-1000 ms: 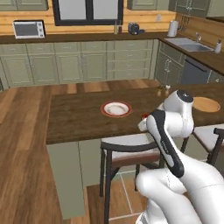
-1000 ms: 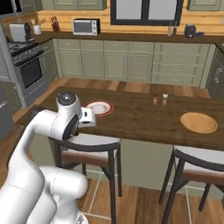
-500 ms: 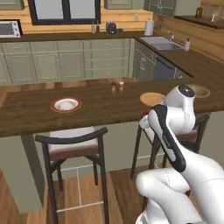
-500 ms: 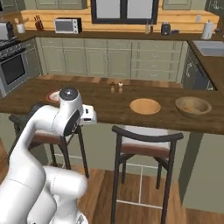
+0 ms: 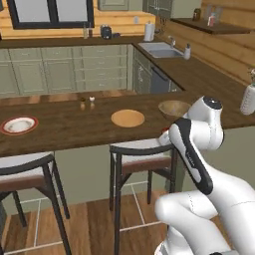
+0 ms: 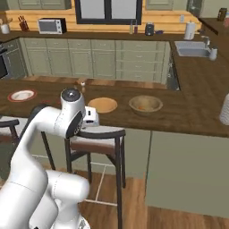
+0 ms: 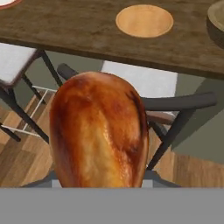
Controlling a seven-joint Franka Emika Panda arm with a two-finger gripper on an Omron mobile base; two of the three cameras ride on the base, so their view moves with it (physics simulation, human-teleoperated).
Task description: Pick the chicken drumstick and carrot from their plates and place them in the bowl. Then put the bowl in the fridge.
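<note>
The gripper (image 6: 95, 117) was pinching the chicken drumstick (image 7: 98, 131) — the fat brown end sat right in front of the hand camera. The job in hand looked like carrying it to the bowl (image 6: 145, 104), which sat on the dark counter (image 6: 188, 117) just past the flat wooden plate (image 6: 101, 105). Something orange lay inside the bowl, most likely the carrot (image 6: 142, 107), though it was too small to be sure.

To do this well, the hand would need to stay above the counter edge, move over the middle of the bowl, go low, and only then let go — so the drumstick would not bounce out.

The arm was folded up tight, with the hand held up above the counter top, in front of its edge. The red-rimmed plate (image 5: 19, 125) sat far off on the left.
</note>
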